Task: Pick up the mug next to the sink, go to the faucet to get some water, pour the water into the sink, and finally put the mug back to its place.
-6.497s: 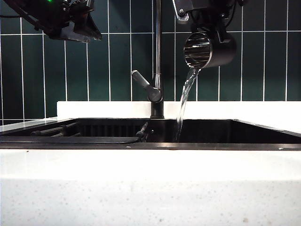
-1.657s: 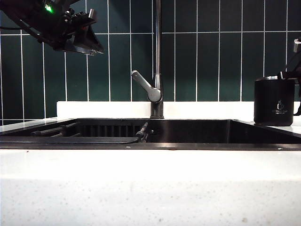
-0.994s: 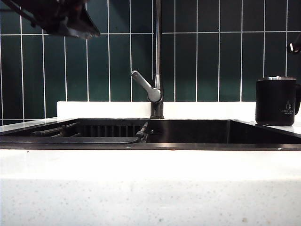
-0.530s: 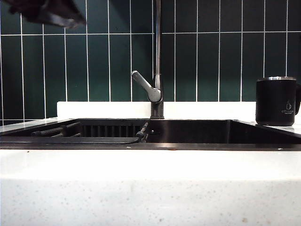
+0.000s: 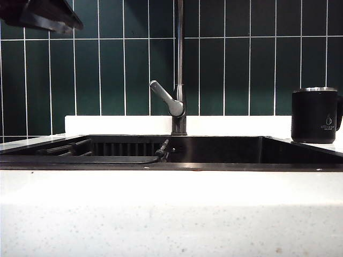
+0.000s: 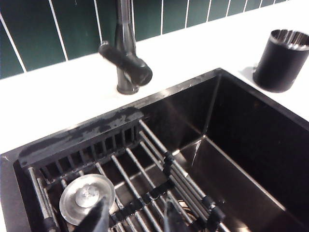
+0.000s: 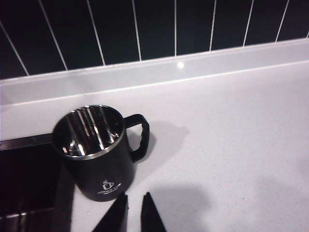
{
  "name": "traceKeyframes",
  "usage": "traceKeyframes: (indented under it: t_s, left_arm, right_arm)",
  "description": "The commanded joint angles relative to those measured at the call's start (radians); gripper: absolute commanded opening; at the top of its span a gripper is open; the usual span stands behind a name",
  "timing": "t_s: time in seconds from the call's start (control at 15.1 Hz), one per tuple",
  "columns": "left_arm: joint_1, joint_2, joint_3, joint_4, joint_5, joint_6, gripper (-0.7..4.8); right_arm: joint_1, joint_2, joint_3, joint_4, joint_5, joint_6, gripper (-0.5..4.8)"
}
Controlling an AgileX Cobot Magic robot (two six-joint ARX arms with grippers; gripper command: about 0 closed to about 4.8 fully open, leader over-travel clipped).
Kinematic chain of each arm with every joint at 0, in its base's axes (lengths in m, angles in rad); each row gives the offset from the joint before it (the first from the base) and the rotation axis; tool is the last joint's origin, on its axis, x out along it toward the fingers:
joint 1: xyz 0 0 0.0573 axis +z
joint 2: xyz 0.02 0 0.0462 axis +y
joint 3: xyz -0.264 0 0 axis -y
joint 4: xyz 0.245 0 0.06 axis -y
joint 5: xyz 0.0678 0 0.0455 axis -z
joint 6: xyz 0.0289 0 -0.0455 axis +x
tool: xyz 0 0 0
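Mug back on tabletop, both arms clear.
I see the left gripper (image 6: 133, 220) above the sink (image 6: 241, 135), jaws apart, empty; faucet (image 5: 179, 69) mid-frame; mug (image 7: 96, 152) upright right of the sink; right gripper (image 7: 133, 212) nearby, jaws narrowly parted, empty.

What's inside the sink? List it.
The sink holds a slatted rack with a round metal cover lying on top of it. The right half is bare. The floor beneath the rack is mostly covered.

The mug (image 7: 99, 152) looks matt black outside, with a shiny ribbed metal lining. The faucet (image 5: 179, 69) is dull dark metal. The table (image 7: 231, 140) is smooth, white and speckled; the wall tiles (image 5: 236, 75) are glossy dark green.
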State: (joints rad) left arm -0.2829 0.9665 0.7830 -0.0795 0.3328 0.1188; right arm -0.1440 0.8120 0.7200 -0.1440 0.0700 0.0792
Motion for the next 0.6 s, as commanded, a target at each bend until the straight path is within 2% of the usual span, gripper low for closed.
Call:
traceKeyframes:
  t_s: [0.07, 0.2, 0.4, 0.46, 0.6]
  left_arm:
    - [-0.003, -0.047, -0.029, -0.002, 0.008, -0.003, 1.11]
    - [-0.003, -0.079, -0.051, -0.023, 0.008, -0.004, 1.11]
    - [-0.003, -0.121, -0.058, -0.129, 0.012, 0.001, 1.08]
    - [-0.003, -0.139, -0.058, -0.159, 0.012, 0.005, 0.83]
    - [-0.003, -0.188, -0.058, -0.208, 0.012, 0.024, 0.79]
  right_arm:
    - [0.044, -0.097, 0.004, -0.050, -0.002, 0.004, 0.52]
    - [0.073, -0.166, 0.004, -0.079, -0.002, 0.004, 0.51]
    - [0.094, -0.273, 0.004, -0.159, -0.008, 0.003, 0.48]
    - [0.103, -0.318, 0.004, -0.198, -0.018, 0.003, 0.48]
    - [0.107, -0.388, 0.004, -0.266, -0.026, 0.000, 0.48]
